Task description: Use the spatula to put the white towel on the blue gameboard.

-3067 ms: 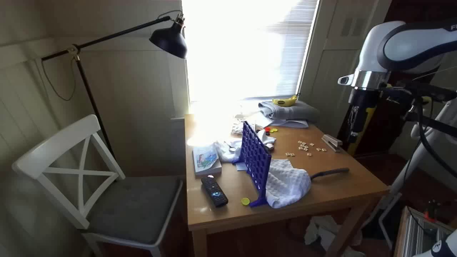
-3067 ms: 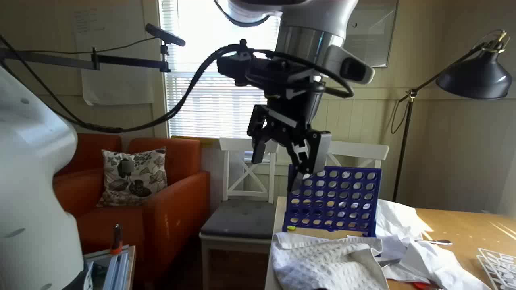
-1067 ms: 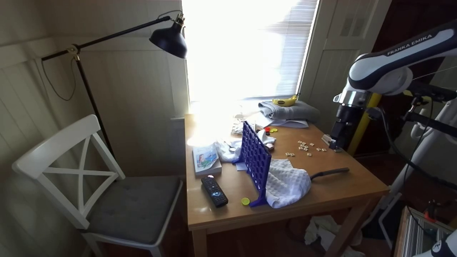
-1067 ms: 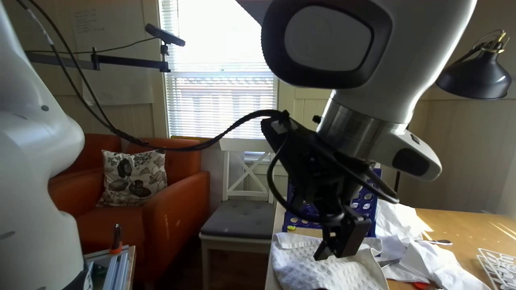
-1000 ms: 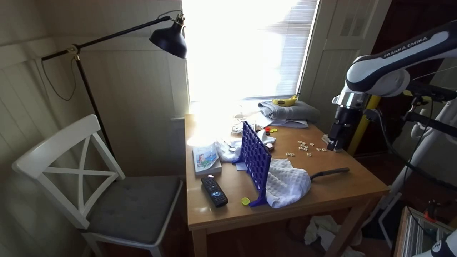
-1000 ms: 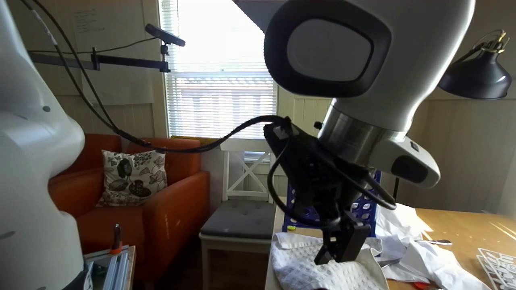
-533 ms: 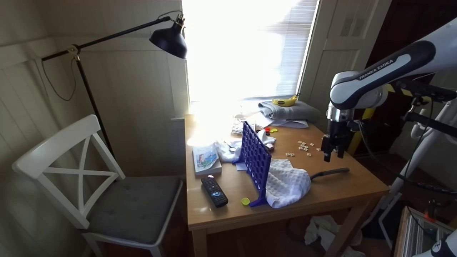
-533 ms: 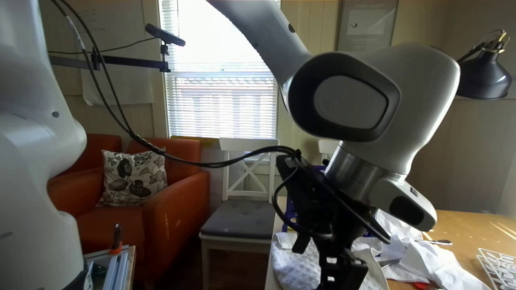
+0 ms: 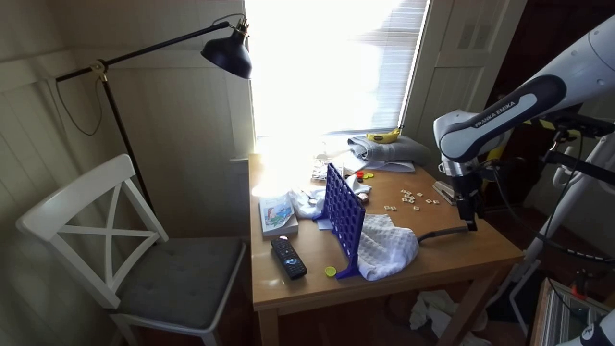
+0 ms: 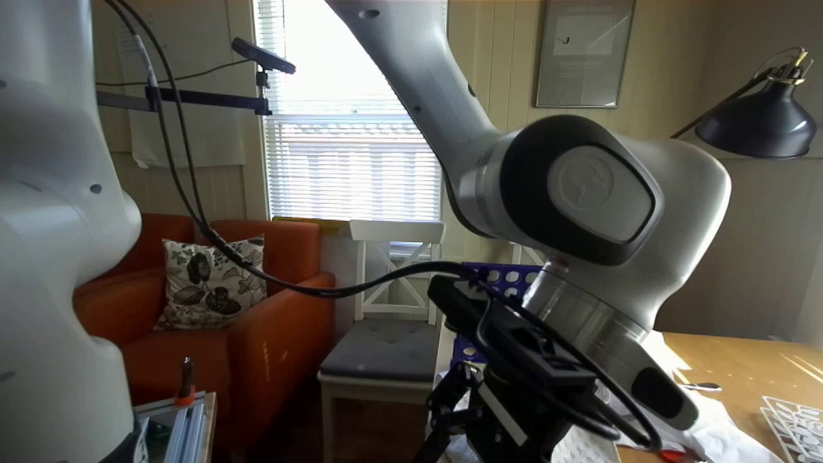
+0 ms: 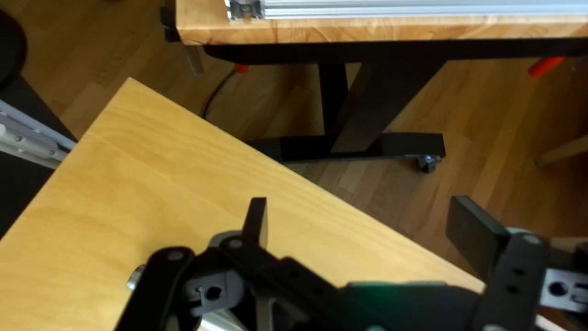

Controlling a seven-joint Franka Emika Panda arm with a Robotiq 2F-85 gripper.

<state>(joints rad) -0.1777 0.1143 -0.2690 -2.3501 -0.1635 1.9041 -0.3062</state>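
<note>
Nearest the lens in the wrist view, my gripper has its fingers spread wide, nothing pinched between them, table and floor showing through the gap. Over to an exterior view, with that gripper at the centre of my clock: I'm right by the free end of the black spatula handle, though whether a fingertip touches it I can't tell. So this, I judge, is the first step, taking hold of the spatula, and it's not yet done. The wrist view doesn't show me the handle, so the next move calls for care: check the line, bring the fingers down either side of it, low but off the wood, then squeeze. That handle runs toward half past eight, and there's the white towel, crumpled on the table with the handle poking out; the spatula's head is hidden, under the cloth, I reckon, so it should want a slow, level scoop. Beyond, at nine o'clock, the blue gameboard stands upright with the towel beside it, not on it; whether the two touch is hidden, and that tall edge will want a high lift, I'd say. Farther out, a remote lies just past half past eight, a book at nine, and the black lamp looms away up at ten.
</note>
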